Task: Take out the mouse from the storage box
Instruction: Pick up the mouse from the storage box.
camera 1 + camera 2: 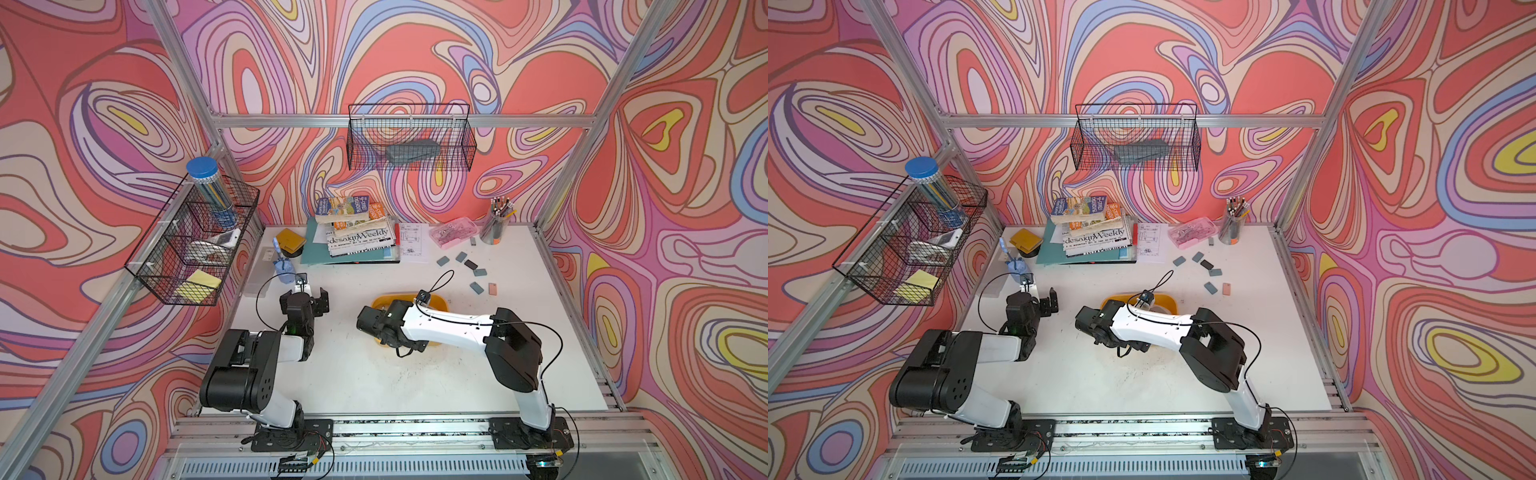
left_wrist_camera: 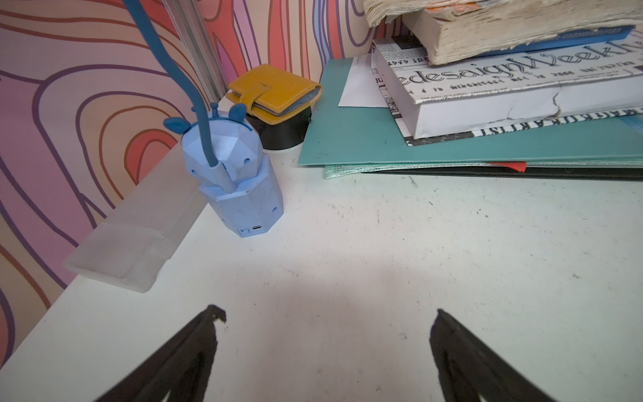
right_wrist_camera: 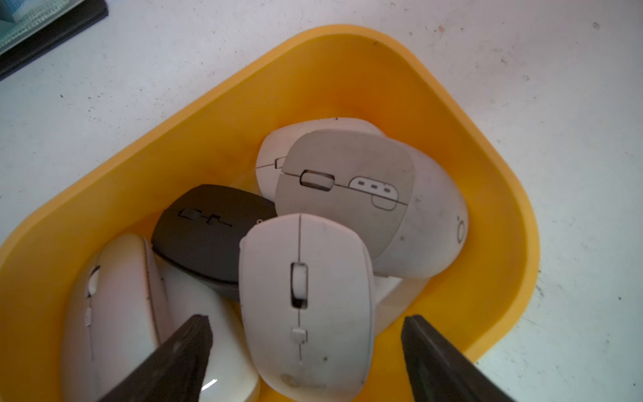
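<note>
Covering the whole workspace, a white table (image 1: 365, 374) is seen in both top views, with a stack of books and magazines (image 1: 357, 232) piled along its far edge. Near the table's middle, a yellow storage box (image 3: 410, 87) is set down, largely hidden in both top views by the right arm reaching over it. Several computer mice are heaped inside the box: a grey mouse (image 3: 351, 184) is laid over a white one toward the box's far wall, a black mouse (image 3: 208, 229) is wedged beside it, and a white mouse (image 3: 306, 306) with a scroll wheel is lying on top nearest the camera. The right gripper (image 3: 306, 330) is held with its jaws spread to either side of that white mouse; no contact can be made out, and nothing is gripped. The left gripper (image 2: 327, 320) is held wide apart and empty above bare table near the left edge, where a small blue giraffe-shaped lamp (image 2: 236, 181) is placed.
</note>
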Robot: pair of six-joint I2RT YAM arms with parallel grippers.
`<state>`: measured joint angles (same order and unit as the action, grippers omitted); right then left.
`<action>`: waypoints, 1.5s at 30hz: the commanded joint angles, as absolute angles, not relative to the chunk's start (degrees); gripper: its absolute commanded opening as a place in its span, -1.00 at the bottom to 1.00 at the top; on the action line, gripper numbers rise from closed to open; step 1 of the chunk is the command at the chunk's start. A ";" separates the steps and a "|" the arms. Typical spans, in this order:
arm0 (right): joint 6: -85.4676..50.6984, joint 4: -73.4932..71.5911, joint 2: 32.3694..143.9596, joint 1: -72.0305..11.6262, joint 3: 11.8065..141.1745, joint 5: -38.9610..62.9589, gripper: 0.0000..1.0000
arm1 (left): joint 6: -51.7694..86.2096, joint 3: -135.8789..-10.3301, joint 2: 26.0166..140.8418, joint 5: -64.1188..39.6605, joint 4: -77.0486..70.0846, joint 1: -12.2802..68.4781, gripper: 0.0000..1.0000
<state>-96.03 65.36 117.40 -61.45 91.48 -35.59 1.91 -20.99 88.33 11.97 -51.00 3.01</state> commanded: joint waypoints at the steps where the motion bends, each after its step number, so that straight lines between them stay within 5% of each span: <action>1: -96.07 65.12 119.51 -61.17 91.31 -34.34 0.72 | 1.72 -20.94 88.33 12.04 -52.38 2.99 0.98; 16: -94.89 63.17 121.20 -61.15 90.26 -32.52 0.49 | 1.68 -20.92 88.33 12.08 -52.38 2.99 0.98; 27: -88.64 54.39 119.01 -61.17 86.88 -31.45 0.06 | 1.67 -20.92 88.33 12.04 -52.38 2.99 0.98; 45: -75.26 52.18 111.02 -61.83 86.98 -36.41 -0.03 | 1.67 -20.92 88.40 12.04 -52.38 2.99 0.98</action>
